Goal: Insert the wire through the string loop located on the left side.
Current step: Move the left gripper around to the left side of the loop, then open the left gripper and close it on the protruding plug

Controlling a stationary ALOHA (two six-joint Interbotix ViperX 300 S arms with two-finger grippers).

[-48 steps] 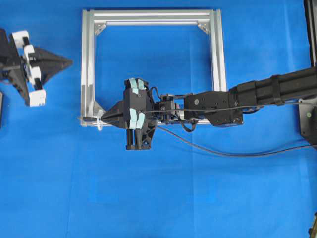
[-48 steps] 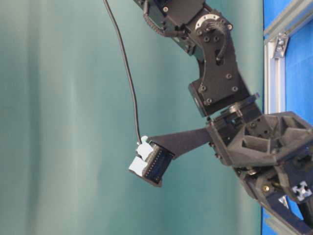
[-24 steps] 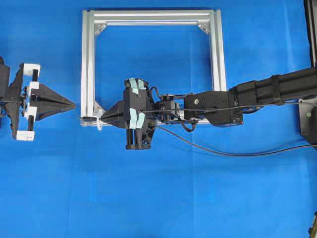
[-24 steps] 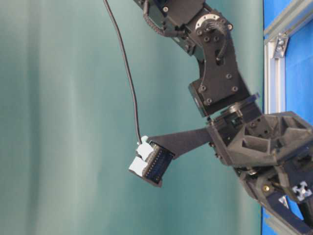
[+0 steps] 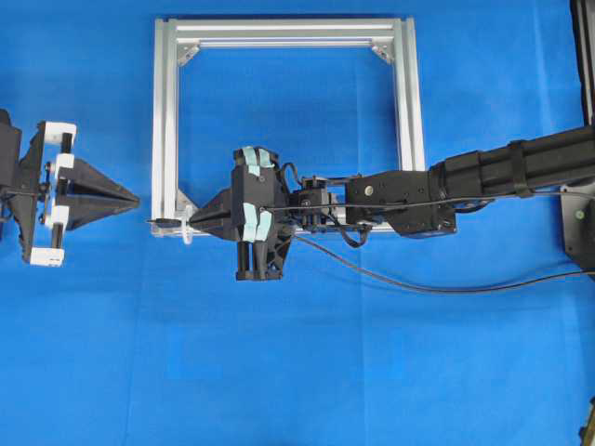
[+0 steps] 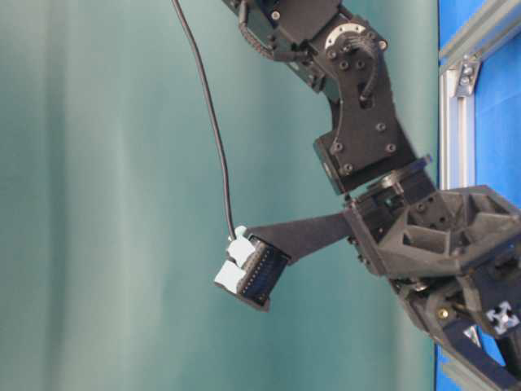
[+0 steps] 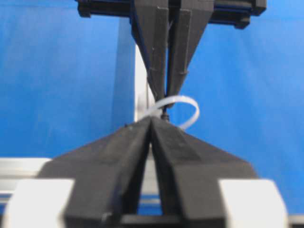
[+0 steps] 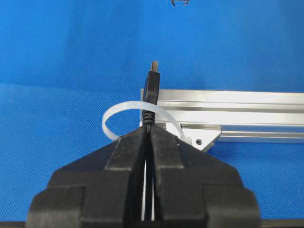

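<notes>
The wire is a thin black cable, and my right gripper is shut on it just behind its plug. In the right wrist view the plug pokes forward through the whitish string loop, beyond my right gripper. The loop hangs at the near left corner of the silver frame. My left gripper is shut with nothing in it, a short way left of the plug tip and pointing at it. In the left wrist view my left gripper faces the string loop and the right gripper's fingers.
The square aluminium frame lies flat on the blue table. The right arm reaches across the frame's near rail. The wire's slack curves over the table toward the right edge. A black base stands at the far right.
My left gripper came from the far left, swung toward the near side and turned level with the plug, then held. The right gripper and wire have not moved.
</notes>
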